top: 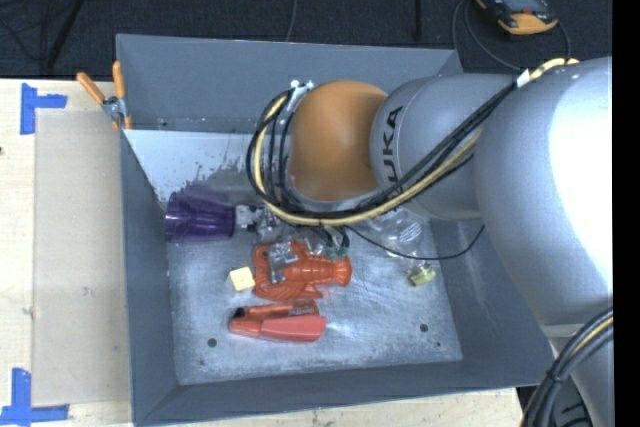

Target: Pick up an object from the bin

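Bin: one grey metal bin (390, 325) is seen from above, with its loose things gathered on the left and middle of the floor.
Arm: one silver arm (480, 155) is reached in from the right, with one rounded orange cover (335, 140) at the wrist and a loop of black and yellow cables (268, 165) around it.
Gripper: one gripper (283, 243) is seen below the orange cover, low over the middle of the floor.
Jaw state: it cannot be told whether the jaws are apart or together, since the cover and cables lie over most of the gripper.
Thing under the gripper: one orange-red toy (305, 275) of lumpy shape lies in the middle of the floor; its upper left end is met by the gripper's metal parts.
Loose things counted: six.
Purple: one purple cup (198, 216) is laid on its side by the left wall.
Yellow: one small yellow block (241, 279) lies just left of the toy.
Red: one long flat red thing (278, 325) lies just in front of the toy.
Clear: one clear plastic thing (402, 233) is partly covered by the arm; its shape is hard to make out.
Pale: one small pale piece (420, 276) lies right of the toy; its kind cannot be told.
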Controlling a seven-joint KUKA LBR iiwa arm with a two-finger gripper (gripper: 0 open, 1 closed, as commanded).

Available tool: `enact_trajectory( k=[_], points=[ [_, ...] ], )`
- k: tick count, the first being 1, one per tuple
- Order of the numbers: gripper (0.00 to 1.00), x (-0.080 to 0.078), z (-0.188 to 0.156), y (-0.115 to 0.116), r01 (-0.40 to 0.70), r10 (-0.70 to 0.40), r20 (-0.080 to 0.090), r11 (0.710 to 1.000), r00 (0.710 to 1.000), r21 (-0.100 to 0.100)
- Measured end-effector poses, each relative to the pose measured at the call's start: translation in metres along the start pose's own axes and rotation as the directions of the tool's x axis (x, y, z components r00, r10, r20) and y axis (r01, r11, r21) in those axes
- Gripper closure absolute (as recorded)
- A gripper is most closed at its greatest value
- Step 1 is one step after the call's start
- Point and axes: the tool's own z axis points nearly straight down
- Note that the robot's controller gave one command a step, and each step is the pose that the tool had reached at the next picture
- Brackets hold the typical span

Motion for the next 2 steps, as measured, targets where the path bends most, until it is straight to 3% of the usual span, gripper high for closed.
enact_trajectory(
  k=[1,2],
  points=[
    [1.00,0.000,0.000,0.000,0.000,0.000,0.000,1.000,1.000,0.000],
    [1.00,0.007,-0.133,-0.005,-0.058,0.058,-0.002,0.998,0.998,0.002]
  ],
)
